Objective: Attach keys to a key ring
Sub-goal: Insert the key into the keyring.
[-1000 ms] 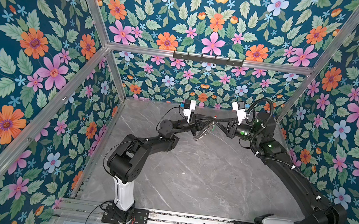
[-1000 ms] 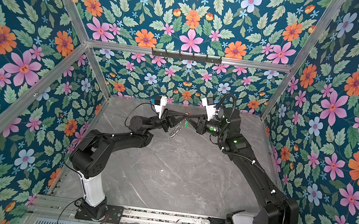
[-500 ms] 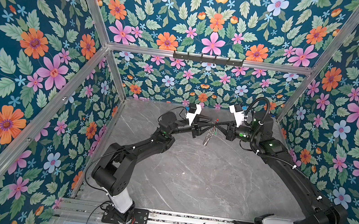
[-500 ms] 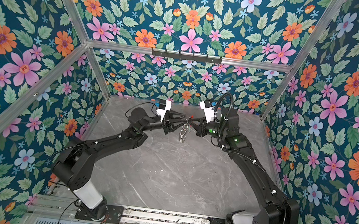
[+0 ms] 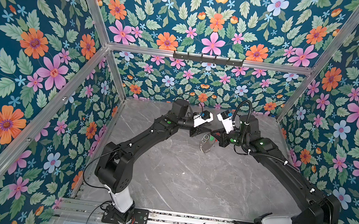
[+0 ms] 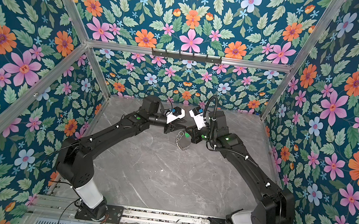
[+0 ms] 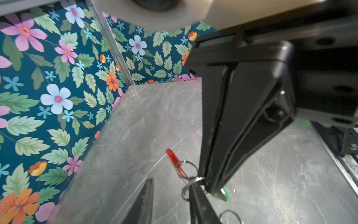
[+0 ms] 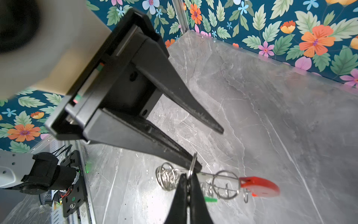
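Observation:
The key ring [image 5: 205, 144] hangs over the rear middle of the table in both top views. It is a thin hoop with a red-headed key [image 8: 259, 186] and several small silver rings [image 8: 168, 178]. My right gripper [image 8: 187, 179] is shut on one small silver ring strung on it. Another key shows only as a light green head [image 8: 210, 199] just beside those fingertips, also in a top view [image 6: 186, 135]; its blade is hidden. My left gripper [image 7: 170, 181] is open. One of its fingers [image 8: 195, 164] touches the pinched ring, the other stands apart.
The grey marble table [image 5: 188, 179] is boxed in by floral walls with aluminium posts. A black hook rail [image 5: 208, 59] runs along the back wall. Both arm bases sit on the front rail [image 5: 183, 220].
My left gripper has let go and opened, and its arm has come down lower. The key ring, first held between both grippers, now dangles from the right one.

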`<control>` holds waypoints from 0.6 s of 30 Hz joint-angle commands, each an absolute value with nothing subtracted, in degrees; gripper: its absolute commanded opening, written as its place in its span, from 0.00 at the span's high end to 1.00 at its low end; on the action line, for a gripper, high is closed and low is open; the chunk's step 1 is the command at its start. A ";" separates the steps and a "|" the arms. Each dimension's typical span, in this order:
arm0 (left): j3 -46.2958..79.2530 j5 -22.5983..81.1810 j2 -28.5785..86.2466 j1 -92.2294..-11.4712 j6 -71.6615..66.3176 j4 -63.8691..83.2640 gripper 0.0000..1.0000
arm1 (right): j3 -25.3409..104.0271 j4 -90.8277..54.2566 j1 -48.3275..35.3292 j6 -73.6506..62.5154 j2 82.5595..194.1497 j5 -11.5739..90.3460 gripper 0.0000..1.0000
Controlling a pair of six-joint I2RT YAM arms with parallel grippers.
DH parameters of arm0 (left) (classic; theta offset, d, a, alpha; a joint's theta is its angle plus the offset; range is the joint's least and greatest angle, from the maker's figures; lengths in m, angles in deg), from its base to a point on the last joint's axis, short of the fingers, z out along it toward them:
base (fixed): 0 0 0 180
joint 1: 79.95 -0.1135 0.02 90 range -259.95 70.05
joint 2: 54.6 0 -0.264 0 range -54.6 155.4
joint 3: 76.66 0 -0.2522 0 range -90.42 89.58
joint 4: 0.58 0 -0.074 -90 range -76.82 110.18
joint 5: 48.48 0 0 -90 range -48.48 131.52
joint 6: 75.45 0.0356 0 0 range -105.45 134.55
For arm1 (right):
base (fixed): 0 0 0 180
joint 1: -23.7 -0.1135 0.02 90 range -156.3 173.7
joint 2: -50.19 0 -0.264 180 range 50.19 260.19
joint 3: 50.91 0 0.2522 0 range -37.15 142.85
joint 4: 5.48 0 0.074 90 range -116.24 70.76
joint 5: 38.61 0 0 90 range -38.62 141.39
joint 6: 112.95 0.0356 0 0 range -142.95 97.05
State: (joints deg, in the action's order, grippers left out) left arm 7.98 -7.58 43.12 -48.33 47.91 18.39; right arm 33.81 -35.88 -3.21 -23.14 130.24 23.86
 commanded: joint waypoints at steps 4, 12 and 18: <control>6.65 -9.45 44.07 -48.48 53.06 26.91 0.82 | 33.85 -34.62 -3.54 -24.88 129.50 20.97 1.00; 5.68 -11.77 43.85 -48.49 54.64 29.79 1.00 | 34.91 -34.97 -3.54 -24.47 130.39 20.54 1.00; 5.63 -14.50 42.99 -48.57 50.11 28.17 1.00 | 35.06 -33.19 -3.59 -21.83 130.03 20.71 1.00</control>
State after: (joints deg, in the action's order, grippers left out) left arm 5.12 -13.24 43.53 -48.53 52.26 28.25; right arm 34.66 -38.61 -3.45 -23.99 130.59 23.48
